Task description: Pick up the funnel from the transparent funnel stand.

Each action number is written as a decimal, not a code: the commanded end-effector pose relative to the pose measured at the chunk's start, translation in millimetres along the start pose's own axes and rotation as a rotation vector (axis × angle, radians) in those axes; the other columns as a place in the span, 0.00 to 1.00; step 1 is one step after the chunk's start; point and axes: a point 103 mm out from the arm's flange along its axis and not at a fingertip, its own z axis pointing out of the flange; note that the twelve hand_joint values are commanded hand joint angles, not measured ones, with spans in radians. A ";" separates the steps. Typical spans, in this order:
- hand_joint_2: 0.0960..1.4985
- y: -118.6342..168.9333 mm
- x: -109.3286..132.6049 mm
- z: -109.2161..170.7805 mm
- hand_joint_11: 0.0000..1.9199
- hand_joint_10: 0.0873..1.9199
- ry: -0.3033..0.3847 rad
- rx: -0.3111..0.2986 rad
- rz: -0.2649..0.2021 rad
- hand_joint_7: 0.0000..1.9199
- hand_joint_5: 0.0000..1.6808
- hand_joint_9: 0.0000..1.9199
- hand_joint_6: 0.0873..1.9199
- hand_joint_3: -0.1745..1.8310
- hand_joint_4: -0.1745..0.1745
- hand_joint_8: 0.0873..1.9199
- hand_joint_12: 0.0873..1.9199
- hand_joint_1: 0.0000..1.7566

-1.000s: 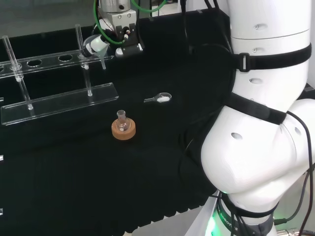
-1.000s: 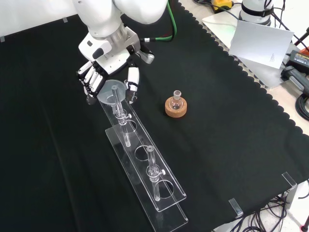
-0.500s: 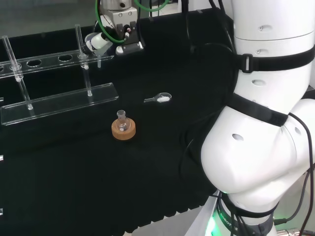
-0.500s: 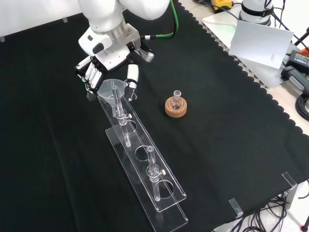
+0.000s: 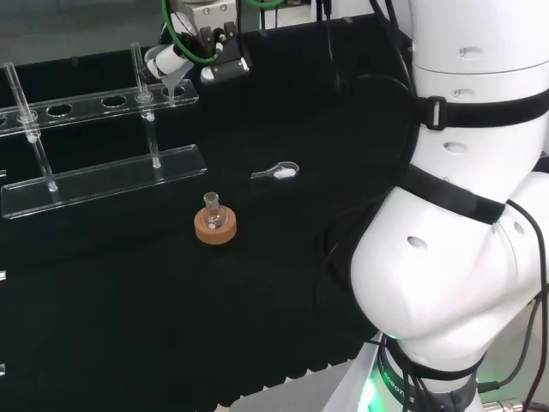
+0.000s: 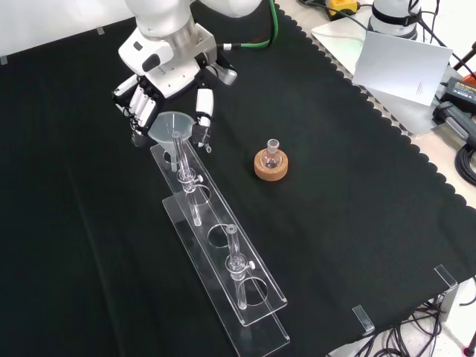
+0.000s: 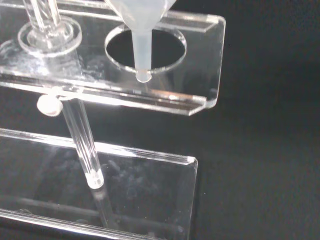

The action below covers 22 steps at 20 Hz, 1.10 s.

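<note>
The hand is shut on the clear funnel, fingers on one side of the cone and thumb on the other. It holds the funnel upright over the far end of the transparent stand in the front view. In the wrist view the funnel's stem hangs with its tip level with the end hole of the stand's upper shelf. In the head view the hand holds the funnel above the right end of the stand.
A small flask on a cork ring stands right of the stand in the front view. A spoon with white powder lies beyond it. Two upright posts rise from the stand. The arm's white links stand at the head view's right.
The hand has risen with the funnel, drawing the stem up through the shelf's end hole. The stand, flask and spoon have not moved.
</note>
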 end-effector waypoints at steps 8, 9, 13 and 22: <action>0.55 -11.9 5.1 -62.8 0.00 0.20 -0.063 -0.046 -0.005 0.47 0.44 0.36 0.06 0.13 0.67 0.28 0.79 0.30; 0.55 -12.2 5.8 -67.1 0.00 0.20 -0.072 -0.046 -0.006 0.47 0.44 0.36 0.07 0.13 0.67 0.28 0.79 0.30; 0.55 -14.0 11.7 -82.9 0.00 0.20 -0.088 -0.062 -0.008 0.47 0.44 0.36 0.07 0.13 0.67 0.28 0.79 0.30; 0.54 -28.7 25.2 -123.0 0.00 0.19 -0.140 -0.077 -0.006 0.48 0.43 0.36 0.10 0.14 0.67 0.27 0.79 0.30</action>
